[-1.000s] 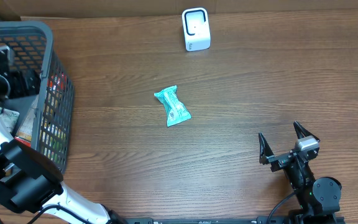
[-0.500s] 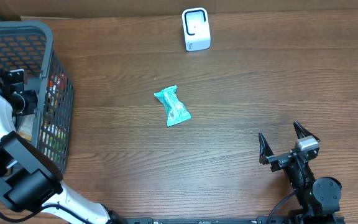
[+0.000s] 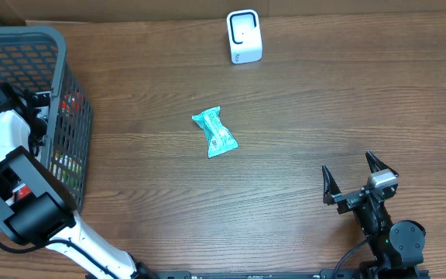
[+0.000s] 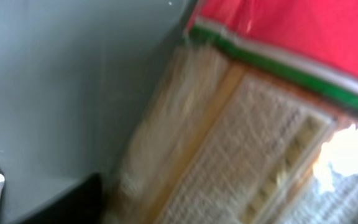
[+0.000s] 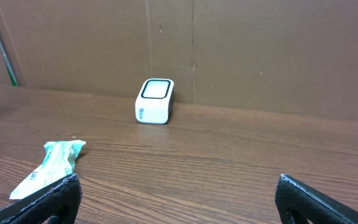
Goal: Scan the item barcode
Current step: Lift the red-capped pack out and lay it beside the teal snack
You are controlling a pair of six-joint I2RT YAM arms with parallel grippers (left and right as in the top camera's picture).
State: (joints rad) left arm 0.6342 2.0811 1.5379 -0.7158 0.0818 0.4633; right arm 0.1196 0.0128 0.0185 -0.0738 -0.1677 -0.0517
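Far left: grey mesh basket (image 3: 22,32) at the table edge, packaged goods inside showing through the wall; left arm bent over the rim, left gripper (image 3: 36,105) down inside the basket near its right wall; fingers masked by arm and mesh from overhead; left wrist view is blurred and very close, filled by a red-topped package (image 4: 278,25) with a green and white stripe and a beige textured area under it; fingers not clear there either, so cannot tell whether they are wide, narrow or holding.

Centre: teal snack packet (image 3: 215,133) flat on the bare wooden table (image 3: 130,194), lying at a slant, touching nothing, well apart from both grippers; also seen low left in the right wrist view (image 5: 48,168).

Top centre, slightly right: white scanner (image 3: 244,36) upright near the table's far edge, just before the cardboard wall (image 5: 260,56); well apart from the packet.

Lower right: right gripper (image 3: 348,167) low near the front edge, fingers spread wide, nothing between them; pointed toward the scanner.
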